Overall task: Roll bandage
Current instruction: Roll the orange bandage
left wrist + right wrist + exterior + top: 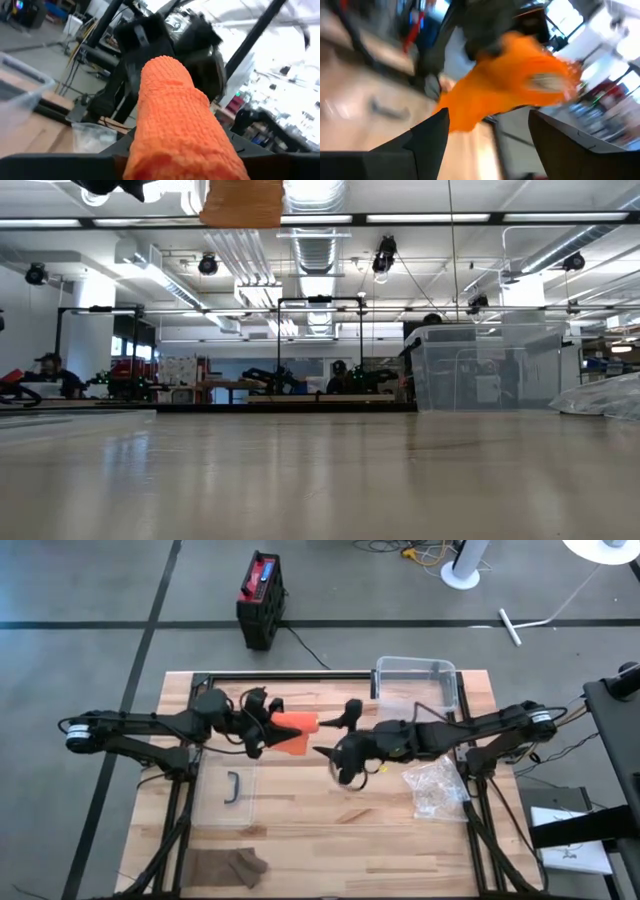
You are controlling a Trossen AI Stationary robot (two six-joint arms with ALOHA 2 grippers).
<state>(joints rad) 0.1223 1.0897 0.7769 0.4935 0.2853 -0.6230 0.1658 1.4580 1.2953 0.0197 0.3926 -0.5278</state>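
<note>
The orange bandage (293,730), a thick roll of crinkled fabric, hangs in the air over the middle of the table. My left gripper (272,728) comes in from the table's left and is shut on it. In the left wrist view the roll (175,115) sticks out forward from between the fingers. My right gripper (338,730) faces it from the table's right, open, with its fingertips just short of the roll's free end. In the right wrist view the bandage (515,85) shows blurred ahead of the spread fingers (432,137). The low view catches the roll (240,205) at the picture's top. My left gripper pinches the roll's left end (165,160) between its two fingers. The fingers come in about level from the table's left and lie along the roll. The roll points toward the table's right, lifted clear of the table. A looser part (290,746) sags below it.
A clear plastic bin (415,680) stands at the far right. A clear lid with a dark handle (230,790) lies left of centre. A crumpled plastic bag (435,785) lies at the right, and a brown cloth (228,866) at the near edge.
</note>
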